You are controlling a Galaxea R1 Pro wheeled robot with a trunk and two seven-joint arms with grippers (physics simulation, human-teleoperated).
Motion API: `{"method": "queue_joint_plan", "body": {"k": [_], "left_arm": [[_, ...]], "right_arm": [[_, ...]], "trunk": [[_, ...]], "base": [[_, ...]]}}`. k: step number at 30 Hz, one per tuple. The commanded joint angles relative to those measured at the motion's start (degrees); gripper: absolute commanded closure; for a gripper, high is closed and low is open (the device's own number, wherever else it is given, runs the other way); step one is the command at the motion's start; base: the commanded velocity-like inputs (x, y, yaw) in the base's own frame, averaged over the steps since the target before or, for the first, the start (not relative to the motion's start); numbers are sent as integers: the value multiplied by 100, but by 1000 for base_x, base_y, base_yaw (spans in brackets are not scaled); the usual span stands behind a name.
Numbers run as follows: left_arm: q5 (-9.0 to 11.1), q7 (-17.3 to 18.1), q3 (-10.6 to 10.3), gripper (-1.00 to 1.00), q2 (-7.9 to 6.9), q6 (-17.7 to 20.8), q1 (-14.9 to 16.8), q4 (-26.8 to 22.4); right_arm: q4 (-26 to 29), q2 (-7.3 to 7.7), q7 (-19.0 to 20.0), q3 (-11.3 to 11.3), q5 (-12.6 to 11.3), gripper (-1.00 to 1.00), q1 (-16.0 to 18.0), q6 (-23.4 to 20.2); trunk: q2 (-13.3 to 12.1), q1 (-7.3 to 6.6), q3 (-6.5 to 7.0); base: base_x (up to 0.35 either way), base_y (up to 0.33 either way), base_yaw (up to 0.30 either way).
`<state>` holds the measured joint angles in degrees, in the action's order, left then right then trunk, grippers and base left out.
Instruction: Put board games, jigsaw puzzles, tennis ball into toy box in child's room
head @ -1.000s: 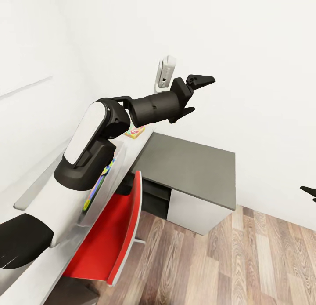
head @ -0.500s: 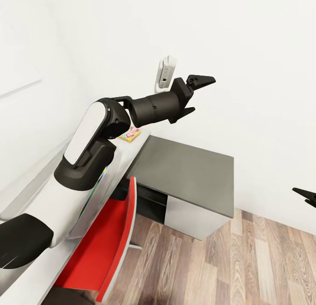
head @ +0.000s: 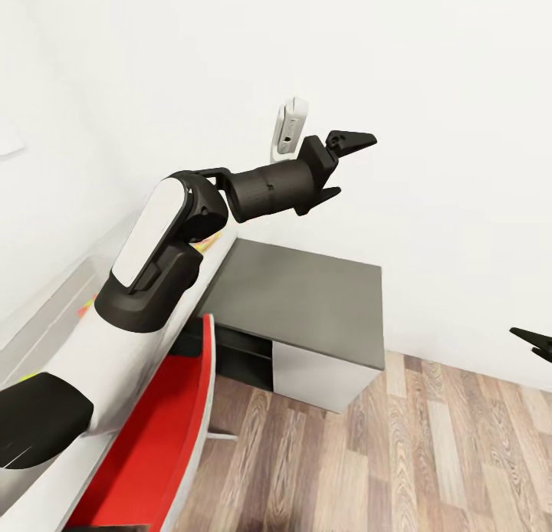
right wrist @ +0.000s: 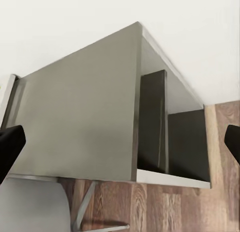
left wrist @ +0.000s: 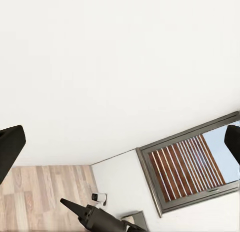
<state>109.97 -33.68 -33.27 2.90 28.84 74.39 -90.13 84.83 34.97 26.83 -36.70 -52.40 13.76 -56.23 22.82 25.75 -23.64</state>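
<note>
My left gripper (head: 340,166) hangs open in the air in front of the white wall, above the table's dark grey section (head: 307,302); in the left wrist view its fingertips (left wrist: 10,147) stand wide apart at the picture's edges. The table's pale top (head: 218,252) runs off to the left under my left arm. A sliver of bright colour (head: 204,246) peeks out below my elbow, too hidden to name. A light grey rim, apparently the toy box (head: 54,302), lies at far left with small coloured bits by it. My right gripper (head: 534,343) is open, low at the right edge.
A red chair (head: 153,440) stands tucked against the table. The dark section has an open shelf (right wrist: 175,137) and a white cabinet front (head: 307,375). Wooden floor (head: 429,455) spreads to the right. A white device (head: 290,126) is mounted at my left wrist.
The whole view has shifted: table and chair slid left in the picture. The colourful box on the pale top has gone behind my left arm. Both arms keep their pose.
</note>
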Motion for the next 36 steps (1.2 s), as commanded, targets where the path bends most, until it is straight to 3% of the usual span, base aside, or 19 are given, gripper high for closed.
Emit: {"method": "queue_joint_plan", "body": {"k": [1,26,29,31,32,36], "left_arm": [[51,-51,7,-100,2,-1,5,-5],[51,-58,42,-100,-17,1,5,1],[54,-65,51,-100,-133,5,5,0],[56,-66,36,-100,-382,6,5,-5],[56,-66,36,-100,-382,6,5,-5],[58,-67,-25,-100,-905,7,5,-10]], "right_arm": [[-1,-1,42,-5,37,-100,10,-28],[-1,1,42,-4,37,-100,11,-28],[-1,-3,44,-4,37,-100,8,-28],[-1,-5,46,-1,37,-100,10,-28],[-1,-5,46,-1,37,-100,10,-28],[-1,-7,45,98,37,-100,10,-28]], "trunk": [[10,3,-8],[10,3,2],[10,3,2],[10,3,2],[10,3,2],[10,3,2]], "base": [[0,0,-166],[19,0,-40],[15,0,-3],[10,0,-2],[9,0,-2],[5,0,-1]]}}
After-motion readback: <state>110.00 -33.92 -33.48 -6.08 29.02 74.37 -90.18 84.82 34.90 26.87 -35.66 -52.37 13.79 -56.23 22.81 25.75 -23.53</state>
